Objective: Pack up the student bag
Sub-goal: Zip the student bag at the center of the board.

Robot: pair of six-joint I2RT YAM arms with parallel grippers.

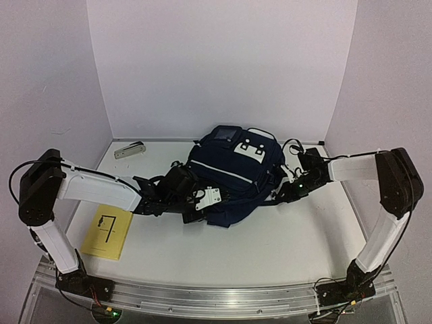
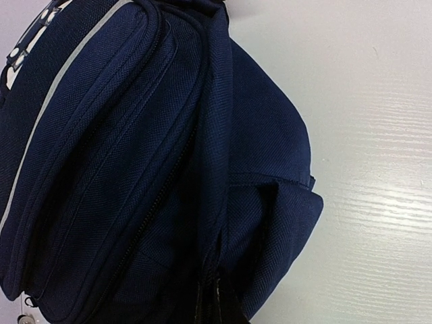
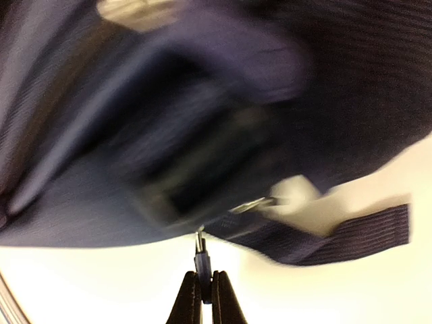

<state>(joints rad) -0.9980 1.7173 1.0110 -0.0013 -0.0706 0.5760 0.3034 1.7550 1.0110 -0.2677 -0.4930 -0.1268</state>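
The student bag [image 1: 233, 169], a dark navy backpack with pale zip lines and a white patch, lies in the middle of the table. My left gripper [image 1: 202, 202] is at its near left corner. In the left wrist view the student bag [image 2: 135, 169] fills the left and middle of the frame, and the left gripper [image 2: 216, 307] is shut on a fold of fabric beside a zip, its fingers barely showing. My right gripper [image 1: 280, 194] is at the bag's right side. In the right wrist view the right gripper [image 3: 204, 283] is shut on a small zip pull [image 3: 202, 260] hanging under the blurred bag [image 3: 202, 101].
A yellow booklet [image 1: 108, 233] lies flat at the near left of the table. A small grey object [image 1: 129, 150] rests near the back left wall. A black strap [image 3: 337, 239] trails from the bag onto the white table [image 2: 378, 202].
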